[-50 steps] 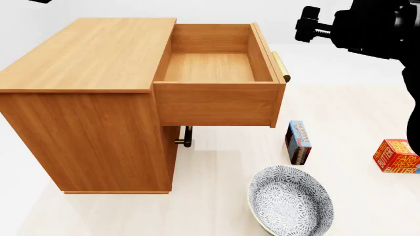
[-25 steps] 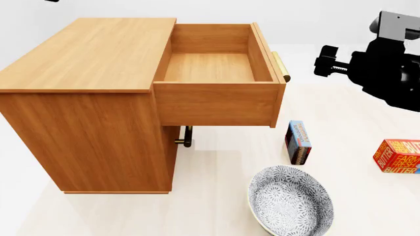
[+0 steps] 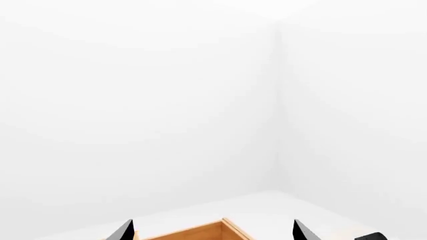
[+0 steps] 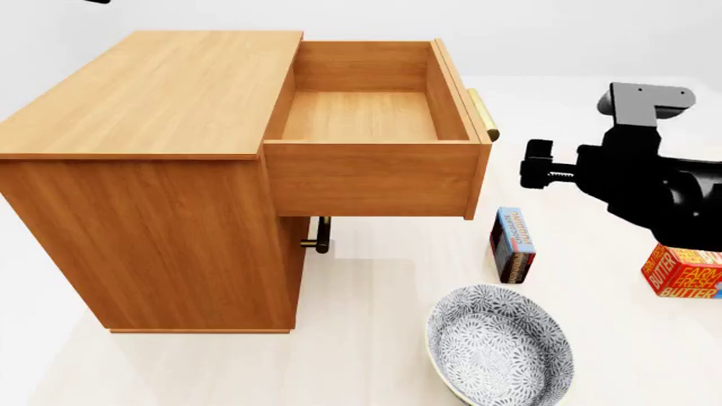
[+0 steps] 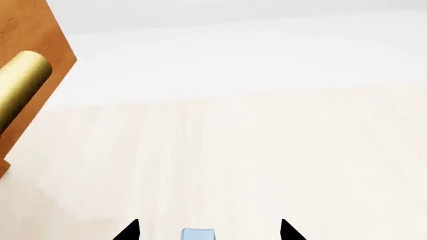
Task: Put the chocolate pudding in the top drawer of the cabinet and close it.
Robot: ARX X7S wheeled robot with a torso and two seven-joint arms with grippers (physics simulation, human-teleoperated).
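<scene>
Above the floor to the right of the drawer (image 4: 373, 118), your right gripper (image 5: 209, 231) hangs with its tips spread wide and nothing between them; a light blue edge of the pudding (image 5: 197, 234) shows between the tips. In the head view the pudding (image 4: 513, 244) stands upright on the floor, between the cabinet (image 4: 158, 169) and a butter box (image 4: 682, 269), behind the bowl (image 4: 500, 345). The drawer is pulled out. Your left gripper (image 3: 212, 231) is also spread and empty, above the cabinet.
</scene>
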